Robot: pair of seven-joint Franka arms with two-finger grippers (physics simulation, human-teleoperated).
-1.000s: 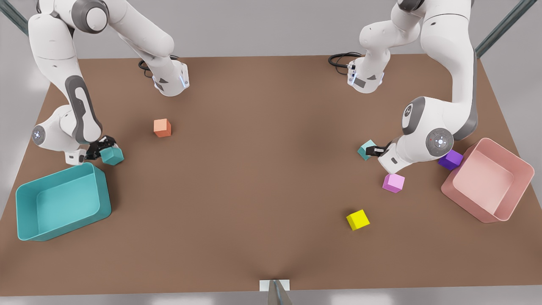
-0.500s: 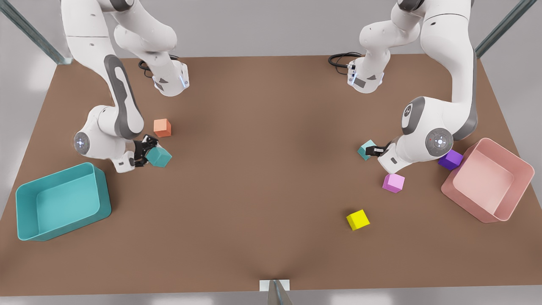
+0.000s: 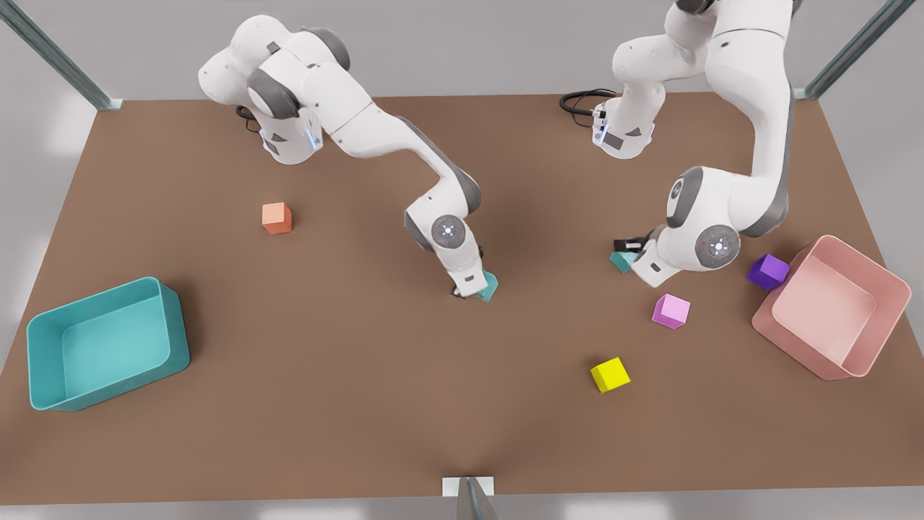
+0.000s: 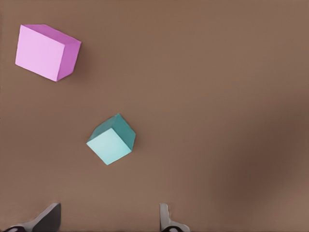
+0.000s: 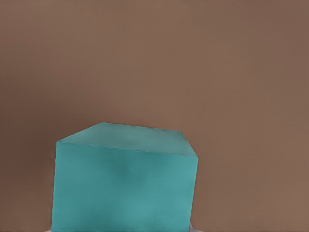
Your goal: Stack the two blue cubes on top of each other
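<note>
Moved: right end effector (image 3: 473, 289) has swung from beside the big teal plastic bin (image 3: 94, 300) to the middle of the brown bench (image 3: 361, 375), and the first small teal matte cube (image 3: 491, 287) came with it.
Right end effector: pinching the first teal cube, low over the bench.
Left end effector (image 3: 626, 247): fingers spread, waiting right by the second small teal matte cube (image 3: 619, 261), which sits on the bench, not between the fingers.
What it means: both cubes are closer now, but still well apart, so no stack yet.
Count: two teal cubes, one orange cube (image 3: 276, 218), one pink cube (image 3: 671, 311), one purple cube (image 3: 768, 271), one yellow cube (image 3: 610, 375), one teal bin, one pink bin (image 3: 787, 336).
</note>
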